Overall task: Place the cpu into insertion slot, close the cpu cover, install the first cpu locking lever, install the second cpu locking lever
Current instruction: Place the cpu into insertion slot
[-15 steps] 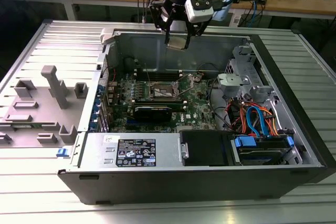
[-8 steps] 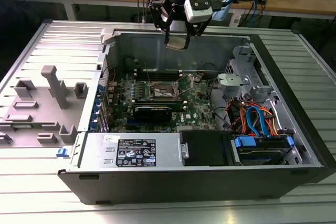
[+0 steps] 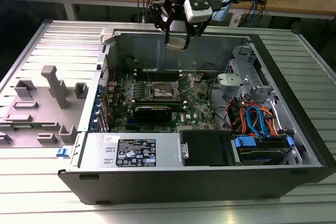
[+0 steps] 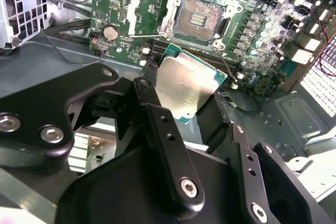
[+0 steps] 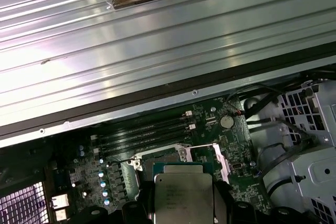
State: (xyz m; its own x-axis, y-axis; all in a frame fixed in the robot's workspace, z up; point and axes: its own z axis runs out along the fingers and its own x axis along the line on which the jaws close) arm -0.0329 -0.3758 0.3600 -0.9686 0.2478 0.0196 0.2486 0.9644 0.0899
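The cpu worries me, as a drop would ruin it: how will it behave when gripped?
The cpu looks a stiff flat plate, unlikely to flex. Its smooth metal top seems slippery, and the gripper holds it by the edges. Thin, so probably light.

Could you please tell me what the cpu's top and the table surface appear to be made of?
The cpu: top looks like silvery metal with a soft matte sheen; its edge is green, likely circuit board. The table: probably aluminium, pale grey, ribbed, reflecting light.

Insertion slot (image 5: 157,159) partly behind the cpu (image 5: 182,198)
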